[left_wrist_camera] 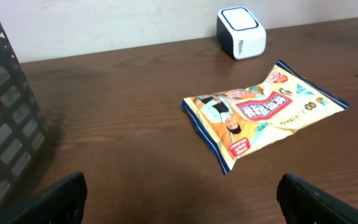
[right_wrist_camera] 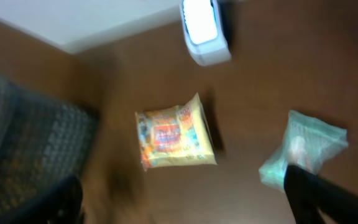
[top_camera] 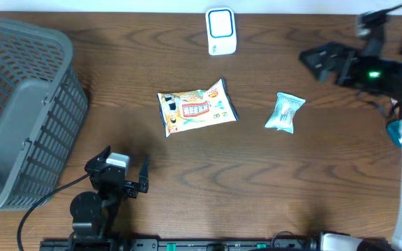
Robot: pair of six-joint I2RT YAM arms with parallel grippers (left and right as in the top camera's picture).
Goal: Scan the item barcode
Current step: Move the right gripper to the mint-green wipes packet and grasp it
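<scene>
Dark wood table [top_camera: 257, 181], white scanner [top_camera: 221, 31] at its far edge: yellow snack bag [top_camera: 196, 107] lies mid-table, long axis crosswise, ahead-right of the left gripper [top_camera: 124, 164], which looks nearer than the right gripper [top_camera: 317, 61], itself closer to a teal packet [top_camera: 285, 111]; both jaws spread, empty.

One dark brown wooden desk [top_camera: 257, 181]; two sealed packets on it, namely one flat yellow printed foil packet [top_camera: 197, 107] and one small pale green crinkled plastic packet [top_camera: 285, 111]; one white box-shaped scanner [top_camera: 221, 31] with a blue-rimmed top, at the far edge; one grey plastic lattice basket [top_camera: 54, 118] at the left edge; two black two-finger grippers, the left gripper [top_camera: 123, 165] and the right gripper [top_camera: 316, 61].
</scene>
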